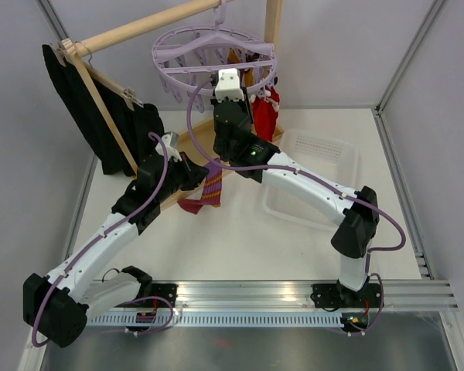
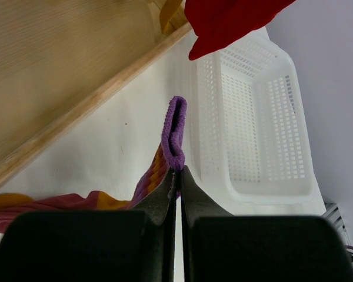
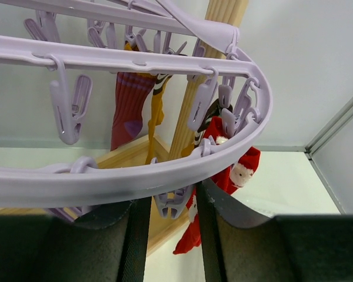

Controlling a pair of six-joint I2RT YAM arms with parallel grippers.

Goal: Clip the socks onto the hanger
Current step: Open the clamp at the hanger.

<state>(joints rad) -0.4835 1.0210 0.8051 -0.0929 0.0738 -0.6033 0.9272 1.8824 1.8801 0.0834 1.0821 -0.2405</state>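
Grey walls (image 1: 332, 46), white tabletop (image 1: 240, 247), aluminium rail (image 1: 255, 294)

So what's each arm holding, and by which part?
Left fingers pinch the striped sock by its purple cuff. Right fingers straddle a hanger peg; grip unclear.

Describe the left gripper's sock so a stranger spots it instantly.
Find the wooden rack's base beam mid-table. Beside it the left gripper pinches a drooping sock. Unlike the red sock clipped on the lavender hanger above, it is striped purple and orange.

Left gripper (image 2: 177, 176) pinches a purple-cuffed striped sock (image 2: 175, 132).
The cuff stands upright beside a white perforated basket (image 2: 282, 117); a red sock (image 2: 229, 23) hangs above, with a wooden frame (image 2: 59, 76) at left.
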